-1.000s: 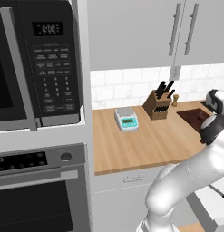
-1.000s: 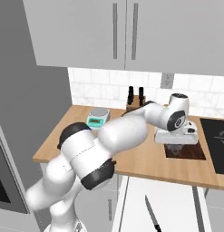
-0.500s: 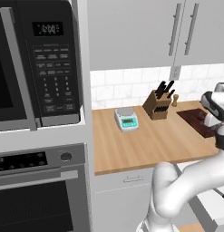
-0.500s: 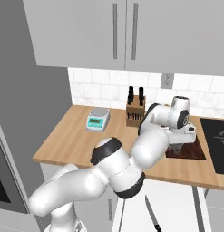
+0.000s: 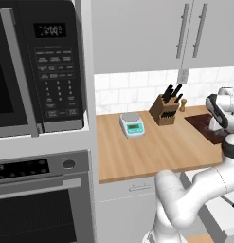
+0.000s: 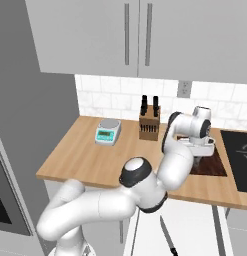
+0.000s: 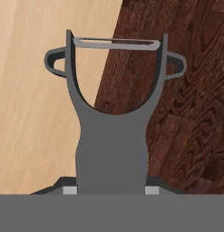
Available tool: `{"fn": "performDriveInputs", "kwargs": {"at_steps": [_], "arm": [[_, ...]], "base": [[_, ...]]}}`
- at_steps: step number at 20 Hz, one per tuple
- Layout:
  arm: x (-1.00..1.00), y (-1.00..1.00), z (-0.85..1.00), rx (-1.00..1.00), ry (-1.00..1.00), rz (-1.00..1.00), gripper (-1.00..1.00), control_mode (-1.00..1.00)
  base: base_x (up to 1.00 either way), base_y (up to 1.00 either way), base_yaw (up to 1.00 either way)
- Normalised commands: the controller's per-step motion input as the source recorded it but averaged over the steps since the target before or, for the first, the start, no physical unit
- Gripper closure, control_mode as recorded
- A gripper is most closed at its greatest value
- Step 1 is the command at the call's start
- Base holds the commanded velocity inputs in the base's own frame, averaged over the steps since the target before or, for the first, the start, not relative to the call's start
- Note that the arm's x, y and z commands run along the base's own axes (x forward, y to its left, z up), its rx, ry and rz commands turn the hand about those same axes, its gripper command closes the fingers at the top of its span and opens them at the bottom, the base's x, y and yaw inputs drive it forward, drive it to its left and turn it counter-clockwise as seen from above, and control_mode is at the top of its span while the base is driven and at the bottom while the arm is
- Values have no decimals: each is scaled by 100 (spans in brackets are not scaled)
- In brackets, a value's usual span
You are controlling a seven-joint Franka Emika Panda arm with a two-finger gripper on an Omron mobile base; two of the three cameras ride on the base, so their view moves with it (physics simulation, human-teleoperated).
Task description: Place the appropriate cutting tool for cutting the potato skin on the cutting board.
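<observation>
A grey Y-shaped peeler is clamped in my gripper, which is shut on its handle, blade pointing away. Under the blade runs the left edge of the dark reddish-brown cutting board, with pale countertop beside it. From the right base view, the gripper hangs just above the board at its near-left part. The left base view puts the hand over the board at the counter's right end. The potato is out of view.
A knife block stands left of the board, and a small kitchen scale sits further left. A black cooktop borders the board on the right. A knife lies in the open drawer below the counter. A microwave and oven fill the left wall.
The arm's elbow and links have swung down and forward, while the hand stays over the board's left edge, still holding the peeler.
</observation>
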Motion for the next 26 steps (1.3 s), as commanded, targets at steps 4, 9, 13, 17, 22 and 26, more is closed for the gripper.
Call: {"fn": "performDriveInputs", "kwargs": {"at_steps": [4,9,13,17,22,26], "arm": [[18,0,-45,1,0,5,100,-100],[19,0,-35,0,0,3,100,-100],[9,0,-18,0,0,1,100,-100],[0,0,-28,0,-1,0,-100,-100],[0,0,-17,0,-2,0,-100,-100],[0,2,0,0,-7,0,-100,-100]], "base": [[0,0,0],[0,0,0],[0,0,0],[0,0,0],[0,0,0],[0,0,0]]}}
